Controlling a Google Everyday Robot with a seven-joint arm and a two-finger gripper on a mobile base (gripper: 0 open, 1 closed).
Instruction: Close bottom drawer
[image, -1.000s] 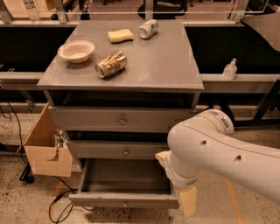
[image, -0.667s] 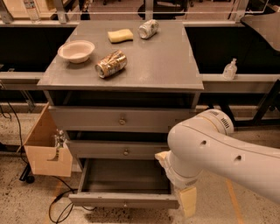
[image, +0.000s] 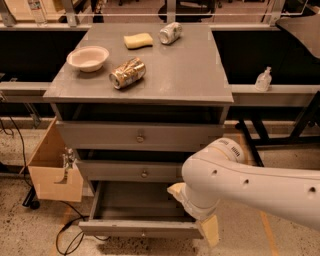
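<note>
The bottom drawer (image: 135, 228) of the grey cabinet is pulled far out, its inside bare, with a small round knob on its slim front panel. My white arm (image: 250, 185) reaches in from the right. The gripper (image: 194, 212) hangs over the drawer's right front corner, mostly hidden behind the wrist. One cream finger (image: 176, 190) shows over the drawer's inside, the other (image: 210, 230) just outside the front panel's right end. They stand apart with nothing between them. The middle drawer (image: 130, 171) and the top drawer (image: 135, 136) are pushed in.
On the cabinet top (image: 190, 75) lie a white bowl (image: 88, 58), a crushed can (image: 127, 73), a yellow sponge (image: 138, 40) and a silver can (image: 170, 33). A cardboard box (image: 52, 167) stands left of the cabinet, with a cable (image: 67, 235) on the floor. A small bottle (image: 263, 79) sits on the right shelf.
</note>
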